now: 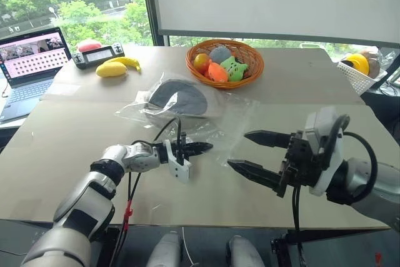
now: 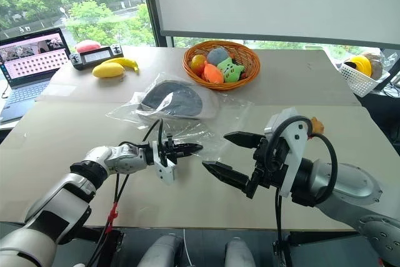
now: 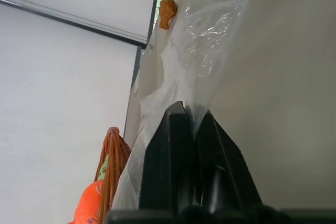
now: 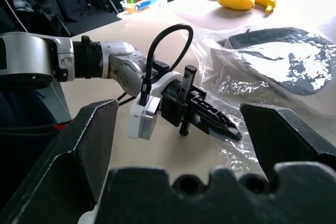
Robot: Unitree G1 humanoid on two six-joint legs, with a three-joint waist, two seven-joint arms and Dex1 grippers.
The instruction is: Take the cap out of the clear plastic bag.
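1. Laptop: lid up, at the table's far left edge, 10 o'clock from the table centre.
2. Controller, mango and banana: grouped just right of the laptop. The mango and banana touch; the controller lies just behind them, with a red object behind it.
3. Left gripper: level, pointing right. Its fingers are clenched together on the near edge of the bag; in the left wrist view the film bunches between the tips.
4. Bag: spread flat on the table at centre, crinkled and glossy, reaching from the left gripper toward 12 o'clock.
5. Cap: inside the bag at its far end, lying flat, dark crown up, at 12 o'clock from the left gripper and well apart from it.
6. Basket: at 1 o'clock from the cap, near it, holding an orange fruit, a grey item, a green plush and an orange item.
7. Right gripper: held above the table, at 3 o'clock from the left gripper, pointing left. Fingers released, spread wide, holding nothing, tips over the bag's right edge.
8. White basket: at the table's far right edge, holding a yellow item.
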